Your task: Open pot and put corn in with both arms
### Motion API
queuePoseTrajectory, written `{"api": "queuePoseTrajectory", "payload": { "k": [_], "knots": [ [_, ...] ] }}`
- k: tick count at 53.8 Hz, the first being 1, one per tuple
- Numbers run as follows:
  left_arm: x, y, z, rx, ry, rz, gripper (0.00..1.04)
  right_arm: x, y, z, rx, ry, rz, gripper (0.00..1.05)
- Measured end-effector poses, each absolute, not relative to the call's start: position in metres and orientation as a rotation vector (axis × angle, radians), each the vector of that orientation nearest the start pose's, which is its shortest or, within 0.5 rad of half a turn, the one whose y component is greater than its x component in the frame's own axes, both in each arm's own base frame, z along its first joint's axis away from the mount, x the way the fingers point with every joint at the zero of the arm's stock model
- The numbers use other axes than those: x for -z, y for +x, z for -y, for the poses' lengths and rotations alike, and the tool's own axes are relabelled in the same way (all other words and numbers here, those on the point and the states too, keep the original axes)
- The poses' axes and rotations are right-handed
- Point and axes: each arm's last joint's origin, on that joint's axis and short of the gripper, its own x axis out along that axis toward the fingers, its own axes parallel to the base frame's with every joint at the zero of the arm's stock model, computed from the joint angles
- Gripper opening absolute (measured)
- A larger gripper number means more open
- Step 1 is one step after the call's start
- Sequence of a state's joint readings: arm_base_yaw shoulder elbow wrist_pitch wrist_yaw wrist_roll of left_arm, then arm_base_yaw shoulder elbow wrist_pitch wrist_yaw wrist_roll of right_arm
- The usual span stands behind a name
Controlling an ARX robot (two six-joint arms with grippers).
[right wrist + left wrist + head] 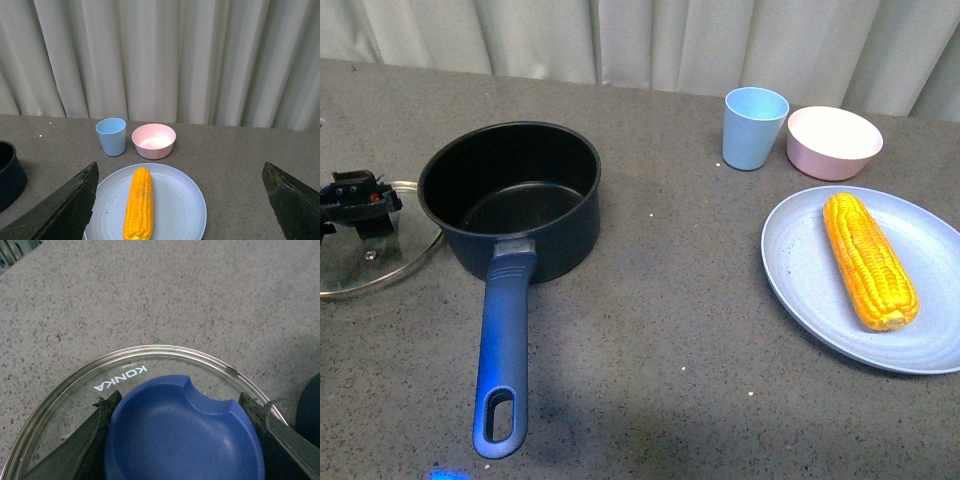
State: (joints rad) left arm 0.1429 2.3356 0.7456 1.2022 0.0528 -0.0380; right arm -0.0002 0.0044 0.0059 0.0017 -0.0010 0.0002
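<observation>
The dark navy pot [510, 200] stands open on the grey table, its long blue handle [503, 350] pointing toward me. Its glass lid [365, 250] lies flat on the table to the pot's left. My left gripper [355, 195] is shut on the lid's blue knob [182, 435]; the glass rim [160, 349] shows around it. The yellow-orange corn [868, 260] lies on a pale blue plate [800, 270] at the right. My right gripper [180, 200] is open, above and short of the corn [139, 202], with the plate [180, 205] between its jaws. It is out of the front view.
A light blue cup [754, 127] and a pink bowl [834, 141] stand behind the plate; both show in the right wrist view, the cup [111, 136] left of the bowl [153, 140]. A pale curtain [650, 35] hangs behind the table's far edge.
</observation>
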Motion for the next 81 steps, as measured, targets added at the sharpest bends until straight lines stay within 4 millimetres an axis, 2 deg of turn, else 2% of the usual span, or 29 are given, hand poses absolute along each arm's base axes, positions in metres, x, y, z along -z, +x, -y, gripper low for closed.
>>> {"api": "queuePoseTrajectory", "payload": {
  "k": [15,26,29,38,48,53,61,67,71,77,81],
  "knots": [
    [-0.008,0.346,-0.048,-0.095,-0.064,-0.406,0.63,-0.165,0.098,0.000,-0.001,0.000,0.003,0.96],
    [-0.009,0.345,-0.049,-0.103,-0.059,-0.409,0.94,-0.165,0.098,0.000,-0.001,0.000,0.003,0.96],
    [-0.012,0.344,-0.049,-0.103,-0.059,-0.405,1.00,-0.165,0.098,0.000,-0.001,0.000,0.003,0.96],
    [-0.040,0.338,-0.051,-0.151,-0.043,-0.363,0.98,-0.165,0.098,0.000,-0.001,0.000,0.003,0.96],
    [-0.091,0.318,-0.050,-0.193,-0.039,-0.251,0.98,-0.165,0.098,0.000,-0.001,0.000,0.003,0.96],
    [-0.104,0.306,-0.047,-0.124,-0.033,-0.152,0.85,-0.165,0.098,0.000,-0.001,0.000,0.003,0.96],
    [-0.123,0.269,-0.029,-0.008,-0.018,-0.043,0.59,-0.165,0.098,0.000,-0.001,0.000,0.003,0.96],
    [-0.136,0.240,-0.022,0.000,-0.011,-0.012,0.41,-0.165,0.098,0.000,-0.001,0.000,0.003,0.96],
    [-0.140,0.229,-0.019,-0.005,-0.010,-0.007,0.30,-0.165,0.098,0.000,-0.001,0.000,0.003,0.96],
    [-0.142,0.210,-0.014,0.001,-0.010,-0.021,0.06,-0.165,0.098,0.000,-0.001,0.000,0.003,0.96],
    [-0.145,0.199,-0.011,-0.007,-0.008,-0.021,0.04,-0.165,0.098,0.000,-0.001,0.000,0.003,0.96]
  ]
}}
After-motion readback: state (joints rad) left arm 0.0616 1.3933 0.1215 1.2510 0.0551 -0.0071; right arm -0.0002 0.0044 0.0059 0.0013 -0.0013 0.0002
